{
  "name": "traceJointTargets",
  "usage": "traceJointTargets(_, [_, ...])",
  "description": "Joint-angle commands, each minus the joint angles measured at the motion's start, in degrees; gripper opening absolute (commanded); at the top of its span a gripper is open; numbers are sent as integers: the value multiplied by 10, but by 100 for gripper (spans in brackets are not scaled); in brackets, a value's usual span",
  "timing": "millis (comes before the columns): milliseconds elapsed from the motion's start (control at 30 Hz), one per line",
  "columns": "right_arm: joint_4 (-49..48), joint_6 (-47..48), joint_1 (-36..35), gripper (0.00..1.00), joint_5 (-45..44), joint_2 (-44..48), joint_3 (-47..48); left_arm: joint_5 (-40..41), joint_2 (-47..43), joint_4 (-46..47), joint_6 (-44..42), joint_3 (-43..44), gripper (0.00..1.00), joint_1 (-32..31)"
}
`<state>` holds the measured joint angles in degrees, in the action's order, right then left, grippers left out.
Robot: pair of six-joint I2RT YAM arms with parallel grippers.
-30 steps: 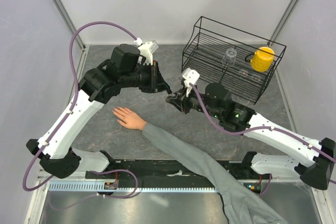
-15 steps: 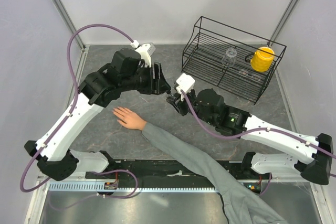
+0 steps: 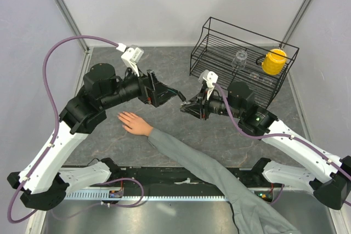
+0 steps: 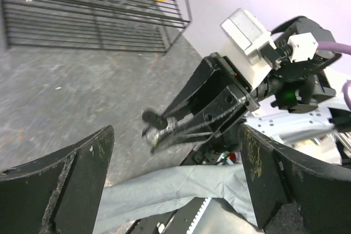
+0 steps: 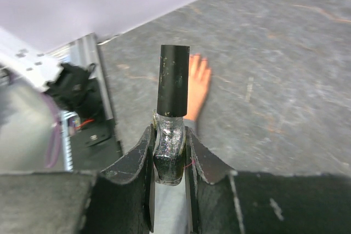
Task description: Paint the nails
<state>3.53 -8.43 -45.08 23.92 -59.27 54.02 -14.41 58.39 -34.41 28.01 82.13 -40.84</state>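
My right fingers (image 5: 140, 171) pinch the polish bottle (image 5: 167, 160) by its glass body. That leaves the dark cap (image 5: 174, 79) clear, so my other side can take it. My left fingers (image 4: 71, 179) are spread wide, aimed at that cap, touching nothing. The person's hand (image 3: 130, 120) lies flat on the desk (image 3: 164, 64), centre-left of the top view, with its grey sleeve (image 3: 208, 171) trailing to the lower right. The nails are too small to make out. The cap isn't off yet, so I judge uncapping comes next.
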Motion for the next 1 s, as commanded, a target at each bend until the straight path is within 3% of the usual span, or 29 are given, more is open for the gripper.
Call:
traceJointTargets(0, [-32,-26,8,0,82,22,5,-59,17,71,-9,-15,96,8])
traceJointTargets(33, [-31,-27,8,0,86,22,6,-61,22,63,2,-8,94,11])
traceJointTargets(100, [-31,-28,10,0,86,24,6,-46,42,26,14,17,75,18])
traceJointTargets(167, [-32,-28,10,0,86,24,6,-45,76,-46,20,65,66,19])
traceJointTargets(500, [-32,-24,12,0,89,19,11,-130,120,-98,2,93,55,20])
traceJointTargets(800, [-32,-25,15,0,92,15,12,-160,132,-98,-4,88,54,19])
traceJointTargets(967, [-32,-26,15,0,94,13,13,-164,137,-95,-8,89,48,19])
